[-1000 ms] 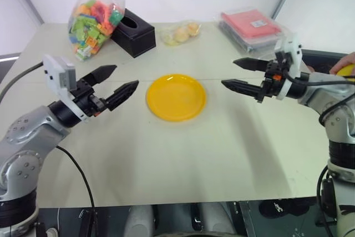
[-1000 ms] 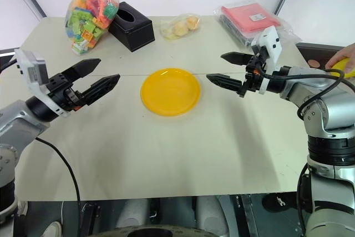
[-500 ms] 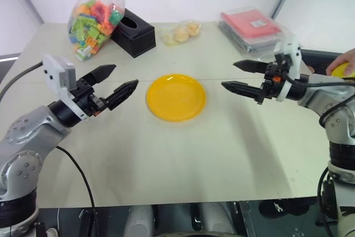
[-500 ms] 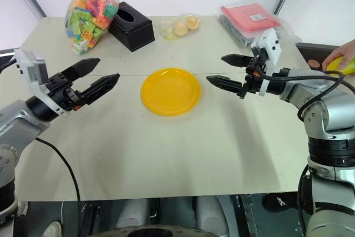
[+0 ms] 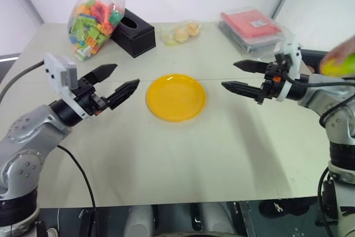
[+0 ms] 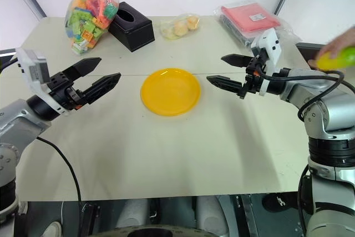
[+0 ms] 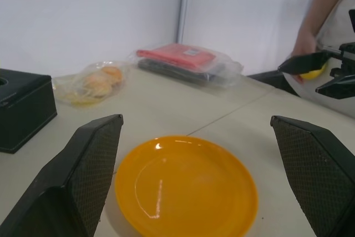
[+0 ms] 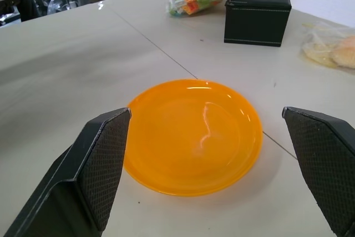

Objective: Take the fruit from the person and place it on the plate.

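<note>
Nothing is done yet: the glossy yellow-green oval fruit (image 6: 339,58) sits in the person's hand (image 6: 328,51) beyond the desk's (image 5: 183,154) right edge. The round yellow plastic plate (image 5: 176,97) lies bare mid-desk, between the left gripper (image 5: 118,82) and right gripper (image 5: 239,75), both with jaws spread wide and empty.

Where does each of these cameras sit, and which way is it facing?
Head views: on the robot's head, looking down over the table, both arms, left gripper and right gripper open.
Left wrist view: between its own fingers, facing the plate and the person's hand with the fruit.
Right wrist view: facing the plate from the opposite side.
Shared: the plate.
</note>
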`<action>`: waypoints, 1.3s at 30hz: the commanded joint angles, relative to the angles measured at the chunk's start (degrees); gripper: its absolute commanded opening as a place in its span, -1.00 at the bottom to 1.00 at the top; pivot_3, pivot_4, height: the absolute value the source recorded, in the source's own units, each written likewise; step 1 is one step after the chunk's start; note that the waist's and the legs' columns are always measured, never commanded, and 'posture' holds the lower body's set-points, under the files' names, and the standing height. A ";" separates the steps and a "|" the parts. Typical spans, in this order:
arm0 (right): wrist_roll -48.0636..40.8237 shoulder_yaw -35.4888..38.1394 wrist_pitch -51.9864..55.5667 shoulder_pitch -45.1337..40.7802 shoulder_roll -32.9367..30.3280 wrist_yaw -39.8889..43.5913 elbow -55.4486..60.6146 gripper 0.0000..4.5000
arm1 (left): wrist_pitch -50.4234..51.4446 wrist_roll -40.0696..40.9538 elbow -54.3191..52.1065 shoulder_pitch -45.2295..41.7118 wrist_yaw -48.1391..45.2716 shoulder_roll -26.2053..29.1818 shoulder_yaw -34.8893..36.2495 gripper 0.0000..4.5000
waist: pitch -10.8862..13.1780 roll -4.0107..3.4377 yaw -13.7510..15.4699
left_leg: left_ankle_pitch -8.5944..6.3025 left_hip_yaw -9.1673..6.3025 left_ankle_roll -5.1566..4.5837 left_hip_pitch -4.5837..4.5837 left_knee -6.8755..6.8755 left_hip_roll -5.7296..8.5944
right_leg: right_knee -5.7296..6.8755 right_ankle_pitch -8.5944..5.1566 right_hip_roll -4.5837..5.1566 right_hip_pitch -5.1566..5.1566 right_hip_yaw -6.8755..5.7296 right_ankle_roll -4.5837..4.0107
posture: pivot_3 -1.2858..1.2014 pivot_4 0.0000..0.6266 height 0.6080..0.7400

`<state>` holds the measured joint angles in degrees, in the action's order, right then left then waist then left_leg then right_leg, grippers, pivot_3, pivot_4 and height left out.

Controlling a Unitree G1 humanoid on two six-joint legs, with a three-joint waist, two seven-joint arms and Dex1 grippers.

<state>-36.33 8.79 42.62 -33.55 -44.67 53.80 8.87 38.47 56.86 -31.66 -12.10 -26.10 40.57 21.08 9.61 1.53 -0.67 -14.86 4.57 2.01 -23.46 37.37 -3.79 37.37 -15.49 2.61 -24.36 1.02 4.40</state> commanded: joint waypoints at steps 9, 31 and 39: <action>-0.81 1.83 -0.43 -0.23 -0.90 -0.31 2.10 0.98 | -0.26 0.24 -1.11 -1.04 -0.62 0.80 0.49 1.00 | 0.00 0.00 0.00 | 0.00 0.00 0.00 0.00 0.00 0.00 | 0.00 0.00 0.00 0.00 0.00 0.00 | 0.03 -0.52 1.00; -8.67 12.90 18.24 -27.73 9.37 -25.36 -17.88 0.98 | -0.34 4.80 -0.01 -5.43 -0.47 -1.11 1.20 1.00 | 0.00 0.00 0.00 | 0.01 0.04 0.01 -0.03 -0.03 0.00 | 0.03 0.00 0.02 -0.04 0.01 0.00 | 0.03 -0.52 1.00; -9.19 10.09 18.99 -29.91 11.91 -25.01 -16.84 0.98 | -0.10 8.67 -0.12 -8.84 0.57 -1.86 1.36 1.00 | 0.00 0.00 -0.10 | 0.00 0.02 0.01 -0.04 -0.03 0.00 | 0.02 0.00 0.01 -0.04 -0.01 0.00 | 0.03 -0.52 1.00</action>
<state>-44.80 18.88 62.54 -61.26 -32.97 28.34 -10.08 38.95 63.38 -30.56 -19.57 -26.24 38.88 21.17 9.61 1.53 -0.77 -14.85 4.59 2.02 -23.50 37.33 -3.79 37.40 -15.48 2.62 -24.40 1.02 4.40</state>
